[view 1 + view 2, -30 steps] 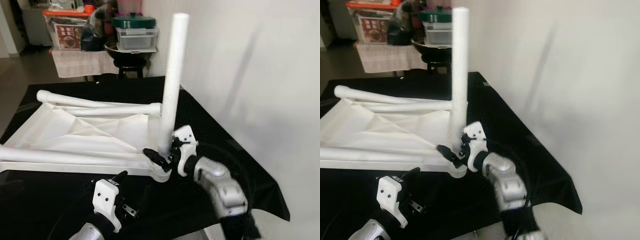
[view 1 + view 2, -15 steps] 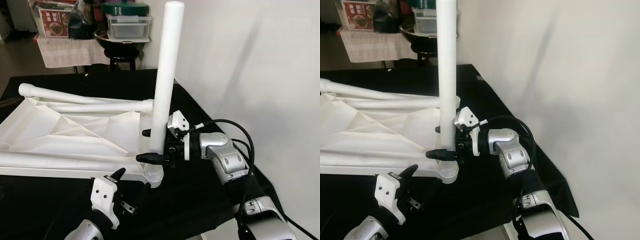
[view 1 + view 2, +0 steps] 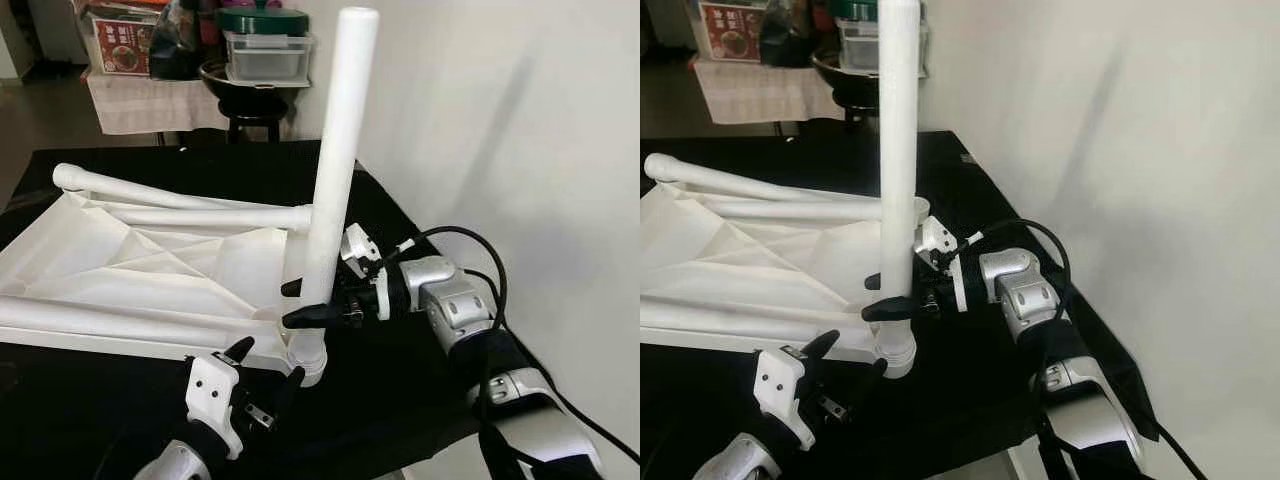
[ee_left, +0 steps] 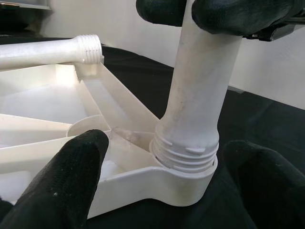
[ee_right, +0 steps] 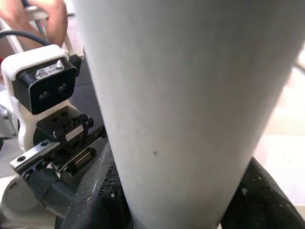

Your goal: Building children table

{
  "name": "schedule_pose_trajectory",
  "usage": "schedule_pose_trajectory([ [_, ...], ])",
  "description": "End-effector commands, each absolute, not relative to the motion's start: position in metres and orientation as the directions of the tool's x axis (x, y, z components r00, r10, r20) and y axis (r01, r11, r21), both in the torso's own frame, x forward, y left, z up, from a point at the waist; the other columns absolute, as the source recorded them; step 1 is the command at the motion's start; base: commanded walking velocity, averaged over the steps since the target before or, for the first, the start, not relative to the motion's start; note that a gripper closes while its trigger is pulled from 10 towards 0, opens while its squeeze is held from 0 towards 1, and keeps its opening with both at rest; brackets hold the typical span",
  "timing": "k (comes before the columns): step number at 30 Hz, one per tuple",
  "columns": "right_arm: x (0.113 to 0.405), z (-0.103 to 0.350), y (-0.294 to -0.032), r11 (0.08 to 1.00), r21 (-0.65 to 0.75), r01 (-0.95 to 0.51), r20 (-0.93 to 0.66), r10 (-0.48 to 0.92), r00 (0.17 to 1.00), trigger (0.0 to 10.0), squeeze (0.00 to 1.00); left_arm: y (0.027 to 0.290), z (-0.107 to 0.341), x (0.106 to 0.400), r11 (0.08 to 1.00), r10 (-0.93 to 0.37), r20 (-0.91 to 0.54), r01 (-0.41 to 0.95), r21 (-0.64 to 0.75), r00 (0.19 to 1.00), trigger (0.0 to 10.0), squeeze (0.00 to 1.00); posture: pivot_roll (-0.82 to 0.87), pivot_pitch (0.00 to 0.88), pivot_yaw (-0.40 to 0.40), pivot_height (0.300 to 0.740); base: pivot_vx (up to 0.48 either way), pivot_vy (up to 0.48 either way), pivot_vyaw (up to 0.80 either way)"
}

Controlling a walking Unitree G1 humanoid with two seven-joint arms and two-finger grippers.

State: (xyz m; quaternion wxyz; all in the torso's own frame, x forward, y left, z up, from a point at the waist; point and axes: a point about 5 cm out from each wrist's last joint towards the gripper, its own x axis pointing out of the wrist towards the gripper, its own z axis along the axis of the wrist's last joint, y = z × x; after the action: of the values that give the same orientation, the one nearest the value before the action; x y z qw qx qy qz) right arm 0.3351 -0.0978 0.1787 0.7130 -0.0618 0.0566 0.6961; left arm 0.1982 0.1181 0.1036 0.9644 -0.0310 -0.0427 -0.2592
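Tabletop: white plastic children's tabletop lies upside down on a black cloth, ribbed underside up, near right corner just left of the right arm.
Upright leg: white table leg stands in the near right corner socket — long axis close to vertical, top leaning slightly right, threaded end down in the socket, a few threads exposed.
Lying legs: two more legs rest across the far part of the tabletop, long axes running left to right; a third lies along the near edge.
Right gripper: right gripper reaches in from the right and pinches the upright leg low down, just above the socket.
Left gripper: left gripper sits near the socket, fingers spread either side of that corner — holding nothing.
Background: stool with containers at the far end.
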Motion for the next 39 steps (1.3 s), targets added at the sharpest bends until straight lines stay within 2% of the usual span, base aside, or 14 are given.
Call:
schedule_pose_trajectory([
  [1,0.333,0.169,-0.102,0.080,0.030,-0.996,-0.154,0.985,0.074,0.0,0.00,0.117,0.101,0.197,0.864,-0.496,0.089,0.502,-0.051,0.864,10.0,0.00,-0.05,0.000,-0.115,0.740,0.000,0.000,0.00],
  [3,0.327,0.155,-0.100,0.321,0.066,-0.945,-0.117,0.943,0.313,0.0,0.00,0.119,0.101,0.197,0.863,-0.498,0.088,0.503,-0.052,0.863,10.0,0.00,-0.05,0.000,-0.118,0.740,0.000,0.000,0.00],
  [4,0.327,0.155,-0.100,0.321,0.066,-0.945,-0.117,0.943,0.313,0.0,0.00,0.119,0.101,0.197,0.863,-0.498,0.088,0.503,-0.052,0.863,10.0,0.00,-0.05,0.000,-0.118,0.740,0.000,0.000,0.00],
  [5,0.335,0.146,-0.097,0.637,0.043,-0.769,-0.113,0.768,0.630,0.0,0.00,0.120,0.101,0.196,0.862,-0.499,0.087,0.504,-0.051,0.862,10.0,0.00,-0.06,0.000,-0.120,0.740,0.000,0.000,0.00],
  [7,0.322,0.129,-0.096,0.765,0.007,-0.644,-0.168,0.635,0.754,0.0,0.00,0.121,0.101,0.196,0.862,-0.499,0.086,0.504,-0.051,0.863,10.0,0.00,-0.07,0.000,-0.111,0.740,0.000,0.000,0.00],
  [19,0.305,0.109,-0.084,0.795,-0.034,-0.606,-0.248,0.580,0.776,0.0,0.00,0.123,0.099,0.198,0.861,-0.502,0.081,0.507,-0.045,0.861,10.0,0.00,-0.07,0.000,-0.110,0.740,0.000,0.000,0.00],
  [21,0.306,0.111,-0.085,0.793,-0.040,-0.607,-0.252,0.580,0.775,1.0,0.00,0.123,0.100,0.198,0.865,-0.495,0.083,0.500,-0.045,0.865,10.0,0.00,-0.07,0.000,-0.110,0.740,0.000,0.000,0.00],
  [22,0.308,0.114,-0.084,0.793,-0.028,-0.609,-0.246,0.585,0.773,10.0,0.00,0.123,0.100,0.198,0.867,-0.492,0.085,0.496,-0.046,0.867,10.0,0.00,-0.07,0.000,-0.108,0.740,0.000,0.000,0.00],
  [24,0.310,0.125,-0.077,0.706,0.001,-0.708,-0.220,0.691,0.689,10.0,1.00,0.123,0.100,0.199,0.865,-0.495,0.086,0.500,-0.048,0.865,10.0,0.00,-0.07,0.000,-0.107,0.740,0.000,0.000,0.00],
  [34,0.318,0.149,-0.071,0.345,0.010,-0.939,-0.189,0.922,0.337,10.0,1.00,0.121,0.100,0.200,0.862,-0.499,0.089,0.504,-0.053,0.862,10.0,0.00,-0.06,0.000,-0.109,0.740,0.000,0.000,0.00],
  [35,0.319,0.154,-0.071,0.213,-0.029,-0.977,-0.210,0.954,0.214,10.0,0.51,0.121,0.100,0.200,0.862,-0.498,0.090,0.503,-0.053,0.863,10.0,0.00,-0.06,0.000,-0.109,0.740,0.000,0.000,0.00],
  [36,0.319,0.154,-0.071,0.213,-0.029,-0.977,-0.210,0.954,0.214,10.0,0.51,0.121,0.100,0.200,0.862,-0.498,0.090,0.503,-0.053,0.863,10.0,0.00,-0.06,0.000,-0.109,0.740,0.000,0.000,0.00],
  [37,0.323,0.158,-0.071,0.119,-0.027,-0.993,-0.229,0.966,0.122,10.0,0.00,0.121,0.100,0.200,0.863,-0.497,0.090,0.503,-0.052,0.863,10.0,0.00,-0.05,0.000,-0.116,0.740,0.000,0.000,0.00],
  [39,0.327,0.161,-0.070,0.061,-0.027,-0.998,-0.247,0.967,0.066,10.0,0.00,0.120,0.100,0.200,0.863,-0.497,0.091,0.502,-0.051,0.863,10.0,0.00,-0.04,0.000,-0.118,0.740,0.000,0.000,0.00],
])
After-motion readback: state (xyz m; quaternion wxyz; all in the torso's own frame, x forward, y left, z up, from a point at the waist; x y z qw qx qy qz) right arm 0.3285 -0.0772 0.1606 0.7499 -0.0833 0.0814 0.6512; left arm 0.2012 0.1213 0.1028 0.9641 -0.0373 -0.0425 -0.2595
